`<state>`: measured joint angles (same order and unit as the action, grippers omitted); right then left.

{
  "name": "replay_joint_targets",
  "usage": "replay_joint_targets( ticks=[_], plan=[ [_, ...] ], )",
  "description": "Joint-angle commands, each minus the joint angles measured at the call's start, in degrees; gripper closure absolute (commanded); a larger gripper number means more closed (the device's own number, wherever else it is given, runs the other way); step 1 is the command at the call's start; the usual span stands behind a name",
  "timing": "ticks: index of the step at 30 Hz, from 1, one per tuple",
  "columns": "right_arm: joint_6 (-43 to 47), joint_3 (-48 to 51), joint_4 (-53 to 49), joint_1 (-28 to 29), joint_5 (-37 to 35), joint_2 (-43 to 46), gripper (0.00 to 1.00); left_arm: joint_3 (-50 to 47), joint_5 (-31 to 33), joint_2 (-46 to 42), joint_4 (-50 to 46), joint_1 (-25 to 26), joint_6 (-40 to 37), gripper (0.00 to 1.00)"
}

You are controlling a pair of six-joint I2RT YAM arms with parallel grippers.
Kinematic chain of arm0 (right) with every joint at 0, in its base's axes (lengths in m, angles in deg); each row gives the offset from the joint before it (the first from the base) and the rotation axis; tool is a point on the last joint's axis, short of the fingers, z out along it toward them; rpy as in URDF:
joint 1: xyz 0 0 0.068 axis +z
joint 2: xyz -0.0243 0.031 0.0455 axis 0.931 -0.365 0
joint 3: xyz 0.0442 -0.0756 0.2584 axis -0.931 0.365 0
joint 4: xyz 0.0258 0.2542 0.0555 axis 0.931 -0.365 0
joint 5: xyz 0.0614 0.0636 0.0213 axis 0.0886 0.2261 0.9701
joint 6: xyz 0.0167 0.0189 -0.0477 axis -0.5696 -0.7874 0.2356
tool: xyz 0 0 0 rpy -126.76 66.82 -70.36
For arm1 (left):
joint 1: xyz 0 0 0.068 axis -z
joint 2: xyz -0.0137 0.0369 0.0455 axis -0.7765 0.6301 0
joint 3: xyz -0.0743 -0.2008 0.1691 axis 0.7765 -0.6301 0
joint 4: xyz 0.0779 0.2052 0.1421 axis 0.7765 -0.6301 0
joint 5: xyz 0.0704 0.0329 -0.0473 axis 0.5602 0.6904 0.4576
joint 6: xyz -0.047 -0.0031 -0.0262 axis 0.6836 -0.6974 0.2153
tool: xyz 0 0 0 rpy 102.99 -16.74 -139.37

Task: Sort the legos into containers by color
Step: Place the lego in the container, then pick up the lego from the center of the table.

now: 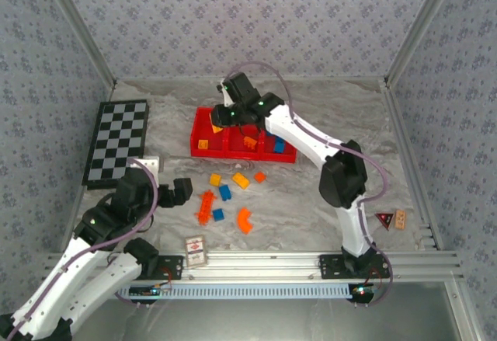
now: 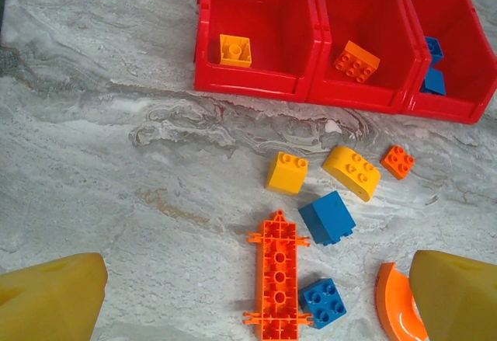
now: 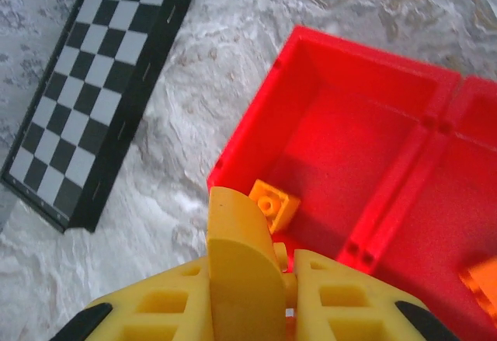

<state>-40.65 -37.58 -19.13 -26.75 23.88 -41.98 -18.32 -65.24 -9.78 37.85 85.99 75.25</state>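
The red tray (image 1: 233,155) of three containers stands at mid-table. My right gripper (image 1: 220,116) hovers over its left compartment, shut on a yellow curved lego (image 3: 241,263). Below it a yellow lego (image 3: 273,203) lies in that compartment (image 3: 256,123). The middle compartment holds an orange lego (image 2: 356,61), the right one blue legos (image 2: 432,65). My left gripper (image 2: 252,302) is open, well above the table, left of the loose legos: a long orange one (image 2: 278,275), two blue (image 2: 327,217) (image 2: 323,302), two yellow (image 2: 286,172) (image 2: 352,172), a small orange (image 2: 397,161) and a curved orange (image 2: 396,310).
A black-and-white checkerboard (image 1: 116,140) lies at the far left. A small white card (image 1: 195,250) sits near the front rail. A dark triangle and a tan block (image 1: 392,219) lie at the right. Patterned walls close in the table on three sides.
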Motion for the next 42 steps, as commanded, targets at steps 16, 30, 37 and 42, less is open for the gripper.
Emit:
replay_joint_targets(
  ticks=[16, 30, 37, 42],
  plan=[
    [2.5, -20.3, 5.2, -2.6, 6.5, -22.3, 0.66, -0.2, -0.1, -1.5, -0.3, 0.5, 0.9, 0.0],
    [5.0, -11.3, 0.4, -2.6, 3.1, -10.0, 0.43, 0.1, -0.6, 2.0, -0.5, 0.5, 0.9, 0.0],
    [4.9, 16.1, 8.3, -3.6, -2.6, 11.2, 0.29, 0.7, -6.3, 15.0, 2.0, 0.5, 2.2, 0.0],
    [6.1, 32.1, 9.1, -5.1, -7.5, 26.3, 0.04, 6.1, -8.9, 28.3, 0.8, 0.5, -1.1, 0.0]
  ],
)
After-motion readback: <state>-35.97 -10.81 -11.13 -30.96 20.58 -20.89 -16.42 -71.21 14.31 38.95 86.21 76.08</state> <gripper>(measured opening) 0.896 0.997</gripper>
